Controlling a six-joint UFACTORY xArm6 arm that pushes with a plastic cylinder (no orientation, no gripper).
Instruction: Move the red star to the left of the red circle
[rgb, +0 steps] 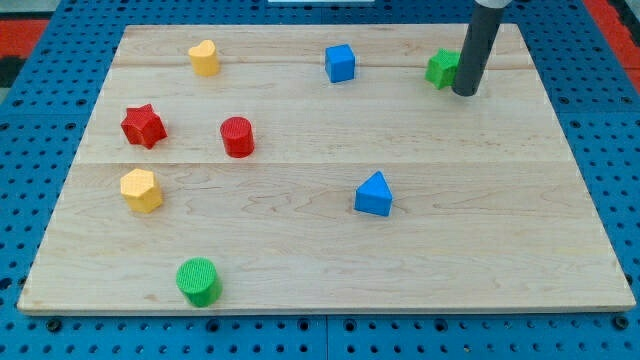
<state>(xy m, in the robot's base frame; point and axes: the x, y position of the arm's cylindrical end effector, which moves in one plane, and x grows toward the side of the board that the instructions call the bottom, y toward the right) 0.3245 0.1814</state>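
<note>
My tool is a bare rod with no jaws; my tip (465, 93) touches a green block (441, 68). Far to its lower left, the red star (143, 125) already sits left of the red circle (237, 136); I should nudge gently.

Pale smooth wood board (330, 250) w/ visible grain, matt plastic-looking blocks, e.g. red star (143, 125), dark matt rod (478, 50)

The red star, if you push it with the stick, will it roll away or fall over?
Probably neither. The red star sits low and flat on the wooden board, so it should slide, not tip. Its points may make it spin if my tip hits off-centre. It looks small and solid, so likely light and stiff.
</note>
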